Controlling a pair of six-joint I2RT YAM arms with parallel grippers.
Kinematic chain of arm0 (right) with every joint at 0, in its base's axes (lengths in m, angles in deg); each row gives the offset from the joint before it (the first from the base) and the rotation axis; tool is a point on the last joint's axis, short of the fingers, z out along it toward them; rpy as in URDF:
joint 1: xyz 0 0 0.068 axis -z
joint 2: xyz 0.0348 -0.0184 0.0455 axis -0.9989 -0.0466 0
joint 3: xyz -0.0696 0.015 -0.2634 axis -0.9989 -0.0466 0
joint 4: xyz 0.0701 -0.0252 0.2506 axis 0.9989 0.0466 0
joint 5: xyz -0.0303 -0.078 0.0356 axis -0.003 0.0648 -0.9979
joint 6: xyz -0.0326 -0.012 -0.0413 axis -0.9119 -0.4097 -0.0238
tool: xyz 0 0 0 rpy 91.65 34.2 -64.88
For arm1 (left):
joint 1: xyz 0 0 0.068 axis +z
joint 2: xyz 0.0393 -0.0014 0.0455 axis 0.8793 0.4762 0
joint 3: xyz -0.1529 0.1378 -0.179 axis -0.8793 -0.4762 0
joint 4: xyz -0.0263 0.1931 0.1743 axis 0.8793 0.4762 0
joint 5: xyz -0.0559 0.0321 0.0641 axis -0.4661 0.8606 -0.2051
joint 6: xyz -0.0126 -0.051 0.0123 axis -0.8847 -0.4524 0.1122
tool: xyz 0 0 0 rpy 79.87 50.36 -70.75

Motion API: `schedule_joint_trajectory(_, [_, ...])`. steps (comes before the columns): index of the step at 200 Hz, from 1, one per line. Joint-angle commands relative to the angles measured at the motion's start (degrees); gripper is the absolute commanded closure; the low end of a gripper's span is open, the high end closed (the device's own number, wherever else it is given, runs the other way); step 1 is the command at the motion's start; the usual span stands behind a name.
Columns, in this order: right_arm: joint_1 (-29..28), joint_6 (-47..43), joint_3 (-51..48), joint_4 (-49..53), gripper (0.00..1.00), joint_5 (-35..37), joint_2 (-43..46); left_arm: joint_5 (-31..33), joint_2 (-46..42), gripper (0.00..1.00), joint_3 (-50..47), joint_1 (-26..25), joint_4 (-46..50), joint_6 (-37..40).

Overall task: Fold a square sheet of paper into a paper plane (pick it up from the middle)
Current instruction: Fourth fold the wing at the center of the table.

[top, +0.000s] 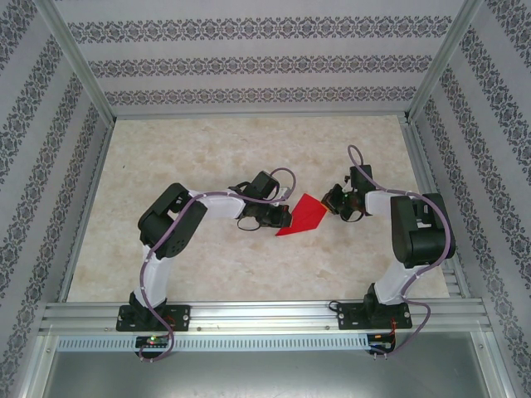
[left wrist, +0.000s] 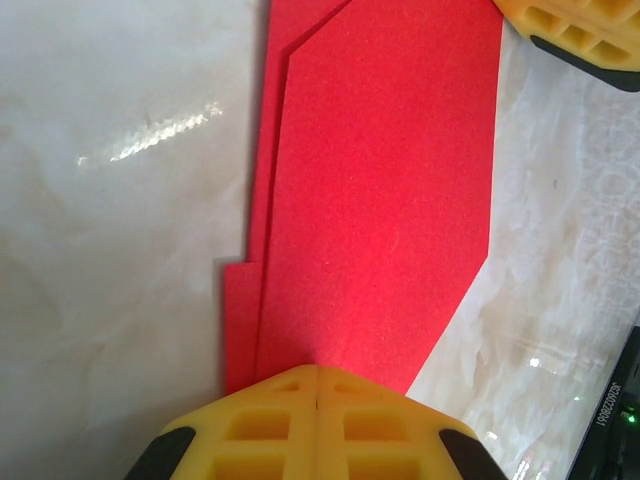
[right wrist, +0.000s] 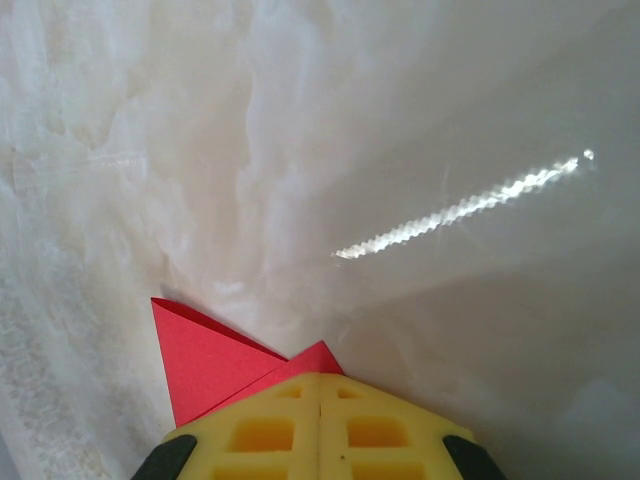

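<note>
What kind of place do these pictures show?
Probably a laboratory robot test cell: an aluminium frame encloses a marble-look table, patterned wall panels surround it, and the left arm and right arm are bolted to the near rail.

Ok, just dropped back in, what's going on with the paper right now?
Both arms are working the red paper in the middle of the table. It is partly folded: overlapping layers and slanted edges show, but it is not yet a slim dart. The left end effector is shut with its tips at one end of the paper, and the right end effector is shut at the opposite end. Whether the tips press the paper down or pinch it, I cannot tell.
</note>
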Motion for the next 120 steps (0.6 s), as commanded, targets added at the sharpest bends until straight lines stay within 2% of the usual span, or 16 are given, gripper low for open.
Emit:
schedule_joint_trajectory(1, [-0.1, 1.1, 1.9, 1.5, 0.96, 6.4, -0.7, 6.8, 3.0, 1.00, -4.6, 0.0, 13.7, 1.9])
schedule_joint_trajectory(44, [-0.1, 2.4, 1.4, 0.7, 0.97, 9.3, 2.1, 6.5, 2.9, 1.00, -4.3, 0.1, 13.3, 1.7])
schedule_joint_trajectory(78, [-2.1, 2.0, -1.8, -6.2, 0.97, 2.0, 6.4, 6.4, 2.9, 1.00, -3.8, 0.1, 12.9, 1.5])
schedule_joint_trajectory(120, [-7.3, 3.8, -4.5, -7.7, 0.97, -0.4, 9.1, 6.3, 2.9, 1.00, -2.8, 0.1, 12.5, 1.3])
